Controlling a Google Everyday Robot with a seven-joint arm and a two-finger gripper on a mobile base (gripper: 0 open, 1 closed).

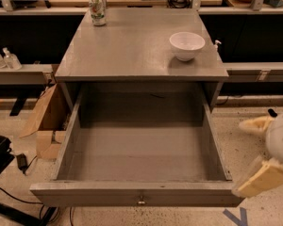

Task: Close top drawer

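Wide-open top drawer [141, 192], pincer [243, 158] — fingers [262, 180] spread — just beside its front-right corner

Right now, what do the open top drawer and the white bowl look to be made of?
The top drawer is probably wood painted matte grey: flat board walls, with a small metal-looking knob on the front. The bowl is likely glazed ceramic, smooth and white, though plastic is possible. The claw hangs open beside the drawer's front right corner.

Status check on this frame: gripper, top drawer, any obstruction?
Gripper open, low by the drawer front's right end. Top drawer wide open, empty inside. Nothing seen blocking its travel.
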